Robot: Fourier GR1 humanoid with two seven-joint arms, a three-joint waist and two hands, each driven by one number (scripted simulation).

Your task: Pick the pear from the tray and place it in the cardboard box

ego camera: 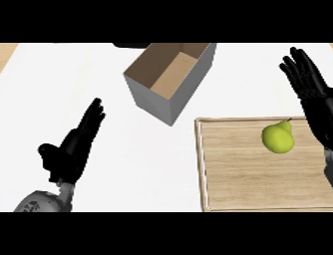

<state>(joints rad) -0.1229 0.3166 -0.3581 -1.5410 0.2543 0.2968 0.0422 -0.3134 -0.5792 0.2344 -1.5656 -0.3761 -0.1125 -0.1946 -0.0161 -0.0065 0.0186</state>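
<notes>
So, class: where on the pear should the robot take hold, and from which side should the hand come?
Probably round the pear's wide lower body, not the narrow stem end, which points away from the robot. It lies on the tray near the far edge, so the open right hand could come down from above and the right.

Left hand (74, 149) and right hand (313, 84) both open, fingers straight.

Bright, even light overhead; no glare, barely any shadow on white counter (88, 74).

white counter (88, 89) with cardboard box (171, 79) and wooden tray (250, 174)
</notes>
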